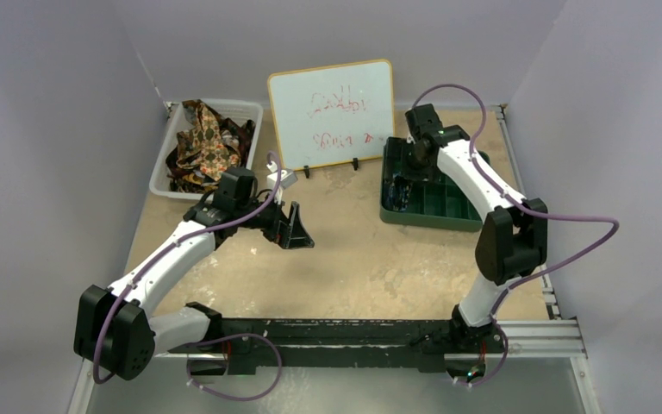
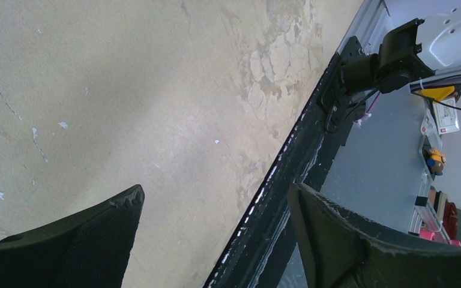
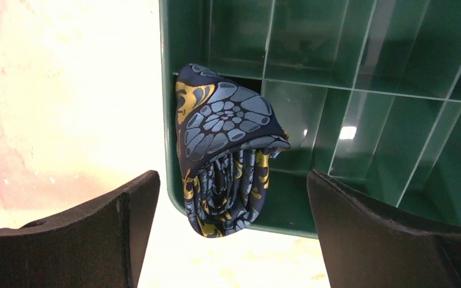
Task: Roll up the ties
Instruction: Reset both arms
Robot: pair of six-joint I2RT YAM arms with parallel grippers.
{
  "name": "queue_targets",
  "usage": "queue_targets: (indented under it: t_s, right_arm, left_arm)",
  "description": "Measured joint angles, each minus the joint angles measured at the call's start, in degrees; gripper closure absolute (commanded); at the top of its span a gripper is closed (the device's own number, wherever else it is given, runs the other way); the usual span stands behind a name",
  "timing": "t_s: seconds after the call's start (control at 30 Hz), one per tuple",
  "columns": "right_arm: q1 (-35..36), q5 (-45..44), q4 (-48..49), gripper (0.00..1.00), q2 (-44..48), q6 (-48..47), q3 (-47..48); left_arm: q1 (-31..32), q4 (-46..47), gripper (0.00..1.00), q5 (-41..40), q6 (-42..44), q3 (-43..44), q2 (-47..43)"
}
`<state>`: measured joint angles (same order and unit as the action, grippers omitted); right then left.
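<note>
A rolled dark navy tie with blue and gold print sits in a corner compartment of the green divided tray, bulging over the tray's rim. My right gripper is open just above it, one finger on each side, touching nothing; in the top view it hovers over the tray's left end. More ties, brown, gold and red, lie piled in a white basket at the back left. My left gripper is open and empty over the bare table.
A whiteboard with red writing stands at the back centre between the basket and the green tray. The black base rail runs along the table's near edge. Grey walls enclose the left, back and right sides.
</note>
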<state>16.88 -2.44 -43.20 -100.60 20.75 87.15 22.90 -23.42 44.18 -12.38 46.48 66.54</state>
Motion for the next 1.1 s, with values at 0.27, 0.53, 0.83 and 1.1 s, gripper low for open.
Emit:
queue_targets:
  t_s: [0.27,0.53,0.83,1.1]
  right_arm:
    - [0.0,-4.7,4.4,0.02,1.0,2.7,-0.1]
    - [0.0,-10.1,7.9,0.01,4.5,4.6,-0.7]
    - [0.0,-11.4,19.6,0.01,20.5,4.9,-3.4]
    - [0.0,-13.6,31.3,0.01,34.0,3.3,-5.0]
  left_arm:
    - [0.0,0.0,0.12,-1.4,0.0,0.0,-0.3]
    - [0.0,0.3,0.10,-7.0,-0.5,-0.7,-5.3]
    - [0.0,1.4,0.06,-16.8,-3.7,-0.9,-10.6]
    - [0.0,-6.0,0.02,-32.7,-10.5,10.7,-7.6]
